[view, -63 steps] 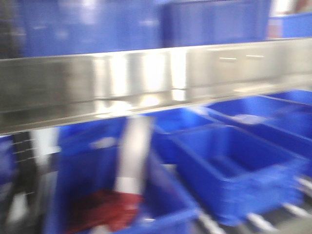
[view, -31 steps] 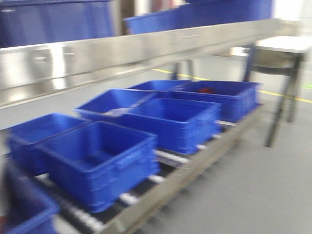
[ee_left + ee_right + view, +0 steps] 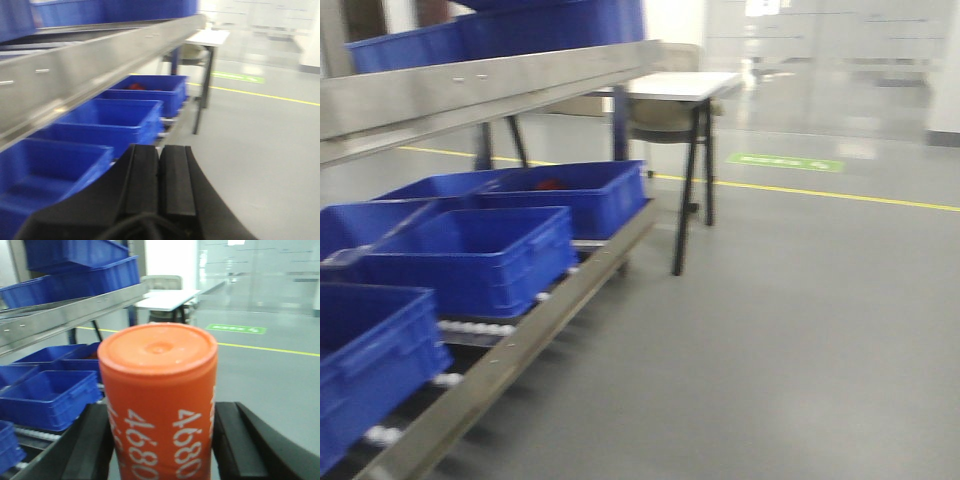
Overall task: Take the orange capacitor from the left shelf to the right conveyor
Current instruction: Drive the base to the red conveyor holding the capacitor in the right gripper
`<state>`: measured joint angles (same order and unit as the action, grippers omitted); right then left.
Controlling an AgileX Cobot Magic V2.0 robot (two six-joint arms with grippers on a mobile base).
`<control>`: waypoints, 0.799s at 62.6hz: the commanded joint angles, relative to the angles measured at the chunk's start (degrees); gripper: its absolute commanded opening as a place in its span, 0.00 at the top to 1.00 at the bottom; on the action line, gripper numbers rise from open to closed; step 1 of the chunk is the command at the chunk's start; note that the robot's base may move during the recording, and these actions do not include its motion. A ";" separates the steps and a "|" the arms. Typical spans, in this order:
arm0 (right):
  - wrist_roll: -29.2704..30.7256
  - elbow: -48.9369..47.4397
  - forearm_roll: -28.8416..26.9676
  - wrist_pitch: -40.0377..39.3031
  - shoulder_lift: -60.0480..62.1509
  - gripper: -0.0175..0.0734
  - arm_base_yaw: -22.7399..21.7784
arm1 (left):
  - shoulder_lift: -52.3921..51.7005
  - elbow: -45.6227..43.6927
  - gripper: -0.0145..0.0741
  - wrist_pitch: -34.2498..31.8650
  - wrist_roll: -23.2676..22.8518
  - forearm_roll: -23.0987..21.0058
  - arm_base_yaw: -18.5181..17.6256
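The orange capacitor (image 3: 159, 400), an orange can with white "4680" on its side and a flat top, stands between the black fingers (image 3: 90, 445) of my right gripper (image 3: 161, 440), which is shut on it. My left gripper (image 3: 159, 170) is shut and empty, its two black pads pressed together. The left shelf (image 3: 480, 90), a steel rack with blue bins (image 3: 470, 255) on rollers, stands at the left of the front view; it also shows in the left wrist view (image 3: 90, 70) and the right wrist view (image 3: 65, 315). The right conveyor is out of view.
A white-topped table on dark legs (image 3: 675, 95) stands past the shelf's far end. Grey floor (image 3: 790, 320) with a yellow line (image 3: 820, 192) and a green marking (image 3: 785, 162) spreads to the right. One far bin holds something red (image 3: 548, 183).
The front view has swung to the right: the shelf and bins that filled the frame have slid to the left, and the table and open floor have come into view.
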<state>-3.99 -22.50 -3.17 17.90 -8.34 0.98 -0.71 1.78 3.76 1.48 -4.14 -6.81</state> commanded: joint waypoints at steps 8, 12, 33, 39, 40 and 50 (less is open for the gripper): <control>0.16 -1.84 0.04 -5.39 -0.51 0.64 -0.02 | -0.74 -0.24 0.98 -5.10 -0.08 -0.10 -0.34; 0.16 -1.84 0.04 -5.39 -0.51 0.64 -0.02 | -0.74 -0.24 0.98 -5.10 -0.08 -0.10 -0.34; 0.16 -1.84 0.04 -5.39 -0.51 0.64 -0.02 | -0.74 -0.24 0.98 -5.10 -0.08 -0.10 -0.34; 0.16 -1.84 0.04 -5.39 -0.51 0.64 -0.02 | -0.74 -0.24 0.98 -5.10 -0.08 -0.10 -0.34; 0.16 -1.84 0.04 -5.39 -0.51 0.64 -0.02 | -0.74 -0.24 0.98 -5.10 -0.08 -0.10 -0.34; 0.16 -1.84 0.04 -5.39 -0.51 0.64 -0.02 | -0.74 -0.24 0.98 -5.10 -0.08 -0.10 -0.34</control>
<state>-3.99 -22.50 -3.17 17.90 -8.13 0.98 -0.71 1.78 3.76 1.48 -4.14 -6.81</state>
